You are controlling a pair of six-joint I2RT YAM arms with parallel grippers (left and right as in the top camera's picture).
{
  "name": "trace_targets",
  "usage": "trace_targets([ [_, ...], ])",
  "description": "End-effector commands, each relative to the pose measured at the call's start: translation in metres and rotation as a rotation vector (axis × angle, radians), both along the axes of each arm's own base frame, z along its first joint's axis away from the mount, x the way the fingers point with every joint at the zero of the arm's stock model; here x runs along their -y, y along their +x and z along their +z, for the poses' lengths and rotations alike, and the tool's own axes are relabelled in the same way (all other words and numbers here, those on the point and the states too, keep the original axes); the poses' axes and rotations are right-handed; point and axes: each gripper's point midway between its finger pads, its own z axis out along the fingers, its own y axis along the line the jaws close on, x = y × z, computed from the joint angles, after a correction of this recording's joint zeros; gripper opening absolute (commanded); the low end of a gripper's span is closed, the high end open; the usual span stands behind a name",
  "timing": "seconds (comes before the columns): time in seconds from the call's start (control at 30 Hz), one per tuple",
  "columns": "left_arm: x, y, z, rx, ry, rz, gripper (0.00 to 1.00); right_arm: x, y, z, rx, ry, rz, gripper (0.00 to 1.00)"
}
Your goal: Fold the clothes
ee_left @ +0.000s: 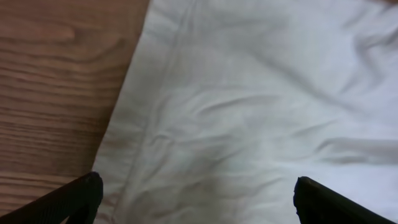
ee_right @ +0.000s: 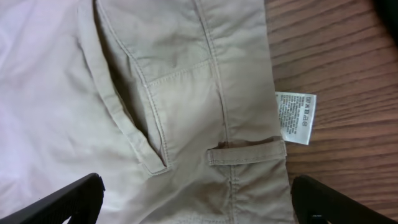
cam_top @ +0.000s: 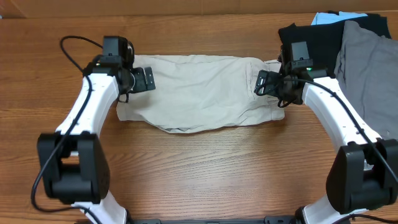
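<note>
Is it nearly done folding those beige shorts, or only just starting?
Partway, it seems. Done: the shorts lie flat in a tidy band across the table, apparently folded over once, with the label poking out onto the wood. In hand: nothing; the left jaws and right jaws stand open, one over each end of the shorts. Left: probably another fold to make them compact.

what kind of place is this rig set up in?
Likely a lab bench for cloth-folding trials: wood-grain table, beige shorts spread flat, grey garment and black garment piled at one corner.
</note>
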Motion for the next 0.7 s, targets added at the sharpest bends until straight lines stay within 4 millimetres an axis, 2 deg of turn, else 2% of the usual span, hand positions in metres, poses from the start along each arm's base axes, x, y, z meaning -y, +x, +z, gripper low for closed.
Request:
trace_targets([
  [0.0, -0.003, -0.008, -0.033, -0.086, 0.013, -0.062, 1.00, 0.000, 0.003, -0.010, -0.020, 0.005, 0.020, 1.00],
  [0.1, 0.002, -0.007, -0.046, -0.105, -0.010, -0.116, 1.00, 0.000, 0.004, -0.011, -0.021, 0.005, 0.021, 1.00],
  [0.23, 0.009, -0.001, -0.049, -0.078, -0.060, -0.176, 1.00, 0.000, 0.004, -0.010, -0.019, 0.006, 0.016, 1.00],
  [0.4, 0.007, 0.002, -0.057, -0.077, -0.069, -0.184, 0.97, 0.001, 0.005, -0.010, -0.018, 0.012, -0.010, 1.00],
  [0.67, 0.004, -0.004, -0.102, -0.163, -0.081, -0.176, 0.91, 0.000, 0.004, -0.010, -0.024, 0.020, -0.020, 1.00],
])
